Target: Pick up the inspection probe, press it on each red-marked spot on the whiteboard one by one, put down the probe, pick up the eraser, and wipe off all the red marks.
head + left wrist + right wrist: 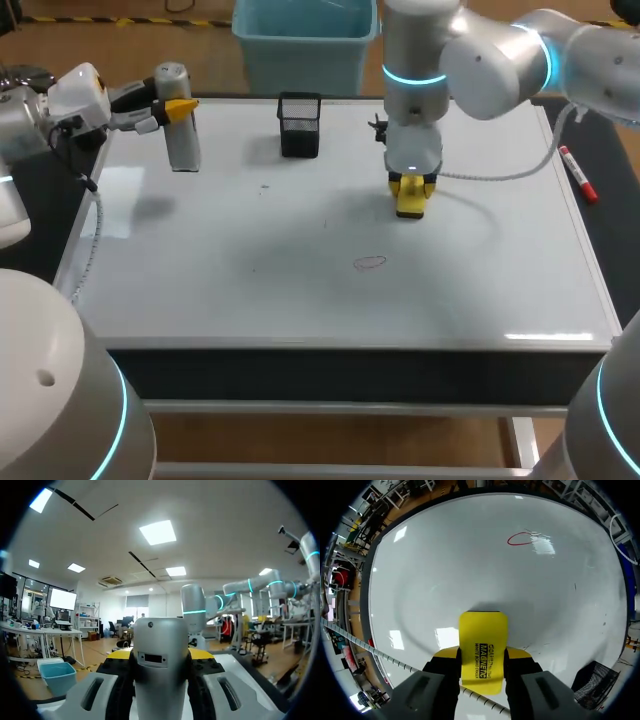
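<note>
Black mesh cup [299, 125] at rear of whiteboard [250, 290]; contents not discernible. Red marker [578, 175] lies on the desk off the board's right edge.

Left hand [172, 108] at left rear, clamped sideways on the grey probe [178, 135], which stands upright.

Right hand [482, 656] points straight down at rear centre, gripping the yellow eraser [482, 630] low at the board; contact unclear. Eraser bears black print.

Red mark [521, 539], an oval outline, lies ahead of the eraser, apart from it.
</note>
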Tool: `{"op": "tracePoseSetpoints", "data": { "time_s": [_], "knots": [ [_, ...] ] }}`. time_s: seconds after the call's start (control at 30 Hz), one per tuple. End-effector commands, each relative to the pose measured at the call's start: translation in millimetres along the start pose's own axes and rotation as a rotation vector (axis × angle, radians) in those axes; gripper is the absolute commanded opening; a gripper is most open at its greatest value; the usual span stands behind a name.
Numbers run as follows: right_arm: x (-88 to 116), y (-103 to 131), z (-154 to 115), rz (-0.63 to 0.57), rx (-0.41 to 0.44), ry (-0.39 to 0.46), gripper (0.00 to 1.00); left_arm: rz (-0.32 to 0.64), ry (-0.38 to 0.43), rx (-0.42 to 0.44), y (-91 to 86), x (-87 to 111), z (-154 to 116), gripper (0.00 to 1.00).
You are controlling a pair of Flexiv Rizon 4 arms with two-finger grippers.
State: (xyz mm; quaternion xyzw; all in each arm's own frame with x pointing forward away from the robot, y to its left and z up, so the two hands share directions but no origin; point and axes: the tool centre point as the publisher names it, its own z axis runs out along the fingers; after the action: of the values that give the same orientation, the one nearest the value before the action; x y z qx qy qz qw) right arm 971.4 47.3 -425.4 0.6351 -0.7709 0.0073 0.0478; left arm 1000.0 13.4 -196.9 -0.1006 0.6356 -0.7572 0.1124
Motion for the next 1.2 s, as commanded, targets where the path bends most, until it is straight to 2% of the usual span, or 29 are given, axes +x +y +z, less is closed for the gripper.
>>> {"op": "tracePoseSetpoints", "data": {
  "time_s": [0.03, 0.2, 0.37, 0.73, 0.93, 1.2],
  "knots": [
    [14, 1, -6, 0.008, 0.01, -0.012, 0.0, -0.001, 0.001, -0.001, -1.2, -0.5, 1, 0.0],
    [30, -1, -37, 0.04, 0.045, -0.088, 0.0, -0.001, 0.001, -0.001, -1.2, -0.5, 1, 0.0],
    [60, -11, -67, 0.044, 0.095, -0.078, 0.0, -0.001, 0.001, -0.001, -1.2, -0.5, 1, 0.0],
    [116, -38, -76, 0.113, 0.096, -0.064, 0.0, -0.001, 0.001, -0.001, -1.2, -0.5, 1, 0.0],
    [126, -40, -78, 0.114, 0.093, -0.048, 0.0, -0.001, 0.001, -0.001, -1.2, -0.5, 1, 0.0],
    [126, -40, -78, 0.114, 0.093, -0.048, 0.0, -0.001, 0.001, -0.001, -1.2, -0.5, 1, 0.0]
  ]
}}
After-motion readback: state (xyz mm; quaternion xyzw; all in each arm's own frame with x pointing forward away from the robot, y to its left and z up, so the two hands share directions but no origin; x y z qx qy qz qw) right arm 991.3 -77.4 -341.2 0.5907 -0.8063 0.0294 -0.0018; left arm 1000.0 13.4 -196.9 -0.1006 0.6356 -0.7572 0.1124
